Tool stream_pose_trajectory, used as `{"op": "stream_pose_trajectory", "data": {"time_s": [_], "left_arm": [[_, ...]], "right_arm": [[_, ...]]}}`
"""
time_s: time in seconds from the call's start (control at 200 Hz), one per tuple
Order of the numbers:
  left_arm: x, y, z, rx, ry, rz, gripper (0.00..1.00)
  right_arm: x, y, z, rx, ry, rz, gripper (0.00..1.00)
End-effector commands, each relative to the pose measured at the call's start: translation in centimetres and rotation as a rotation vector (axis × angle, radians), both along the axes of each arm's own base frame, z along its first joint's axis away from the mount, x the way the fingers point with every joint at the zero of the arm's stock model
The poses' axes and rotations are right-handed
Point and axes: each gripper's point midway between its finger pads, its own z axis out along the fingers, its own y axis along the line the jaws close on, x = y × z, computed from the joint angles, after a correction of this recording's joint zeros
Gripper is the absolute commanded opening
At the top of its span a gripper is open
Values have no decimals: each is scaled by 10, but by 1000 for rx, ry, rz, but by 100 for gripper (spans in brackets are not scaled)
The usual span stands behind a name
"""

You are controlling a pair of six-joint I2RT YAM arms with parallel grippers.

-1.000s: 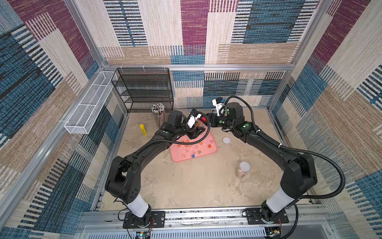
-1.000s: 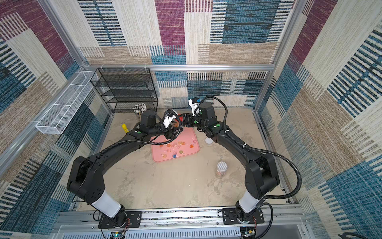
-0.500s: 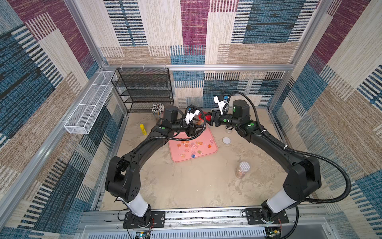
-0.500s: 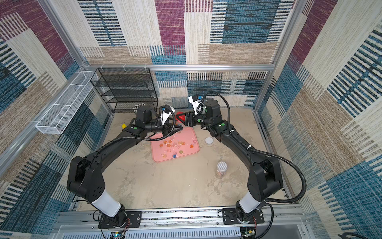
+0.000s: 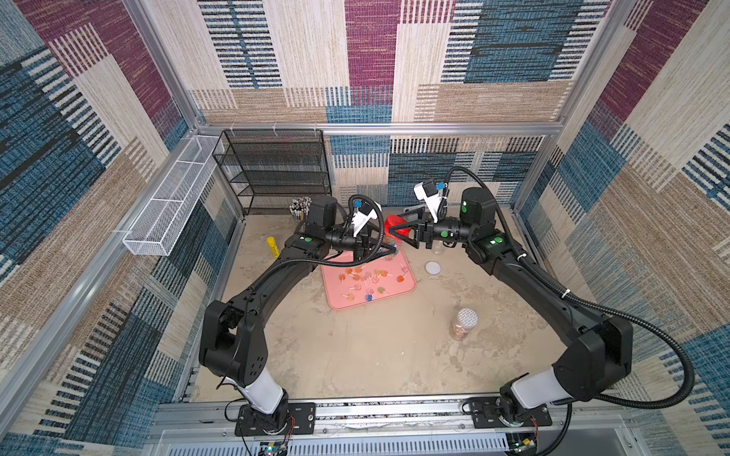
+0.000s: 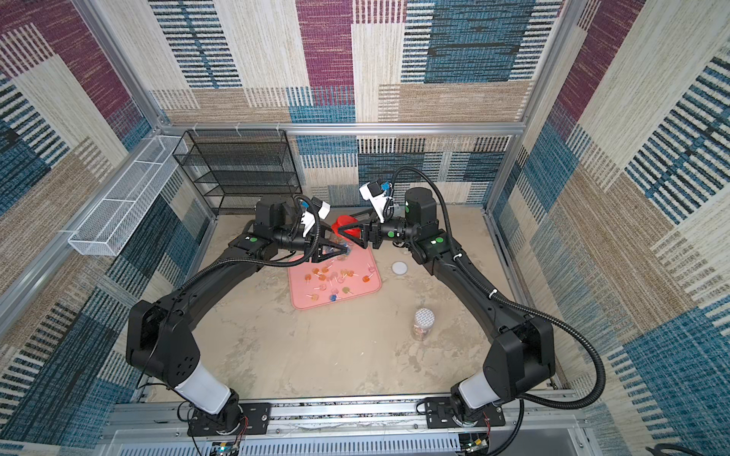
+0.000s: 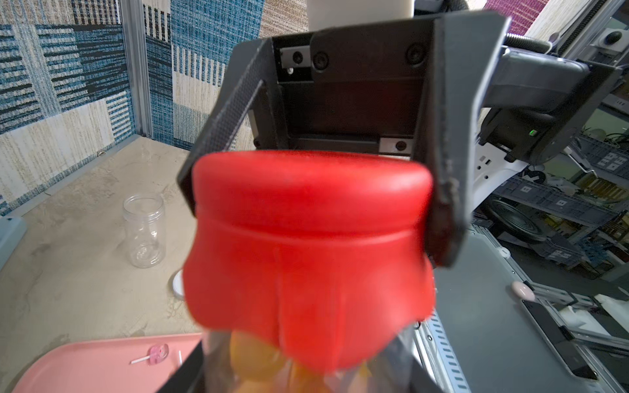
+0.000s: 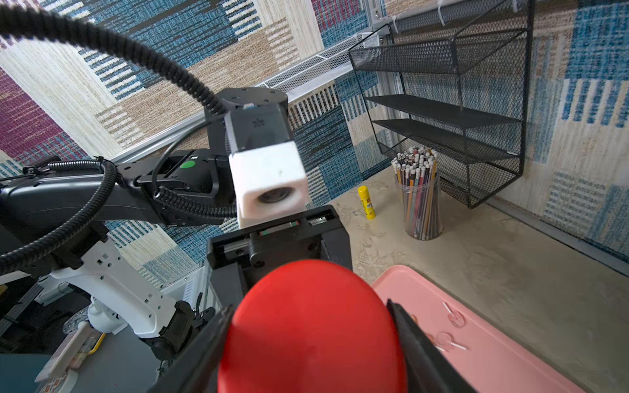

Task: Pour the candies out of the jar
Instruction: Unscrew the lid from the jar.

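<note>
In both top views the two arms meet over the far edge of the pink tray, a little above the centre of the frame. The left gripper reaches in from the left and is clamped on the jar, a clear one mostly hidden by the fingers from above. In the left wrist view, yellow and orange candies show through its wall.

The right gripper comes in from the right with its jaws closed on the red lid. The left wrist view shows its fingers pressed against opposite sides of the rim. The lid sits on the jar's mouth, but whether it is tight or loose cannot be told.

More candies lie scattered across the middle of the tray. Just right of the tray a white round cap lies flat on the table. Above it an empty clear jar stands upright.

Lower right of centre, well apart from the tray, stands a jar with a patterned silver top. At upper left a pot of pencils stands in front of a black mesh shelf – and a yellow glue stick lies left of the tray
</note>
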Motion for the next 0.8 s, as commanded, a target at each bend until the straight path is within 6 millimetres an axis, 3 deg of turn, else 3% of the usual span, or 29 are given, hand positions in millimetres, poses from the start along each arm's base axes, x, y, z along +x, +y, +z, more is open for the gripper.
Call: {"op": "stream_pose_trajectory", "data": {"time_s": [0.0, 0.06, 0.155, 0.331, 0.576, 0.797], "left_arm": [[4, 1, 11, -7, -67, 30, 0], [11, 3, 6, 16, -74, 83, 0], [25, 7, 0, 47, -88, 176, 0], [47, 13, -10, 98, -97, 325, 0], [58, 9, -27, 206, -144, 431, 0], [60, 10, -34, 256, -195, 487, 0]], "right_arm": [[8, -5, 2, 6, 54, -47, 68], [21, -15, 7, 19, 77, -123, 84], [37, -32, 12, 34, 107, -248, 91], [51, -43, 11, 48, 143, -395, 90], [65, -23, -22, -29, 197, -518, 89], [71, -8, -32, 7, 236, -518, 83]]}}
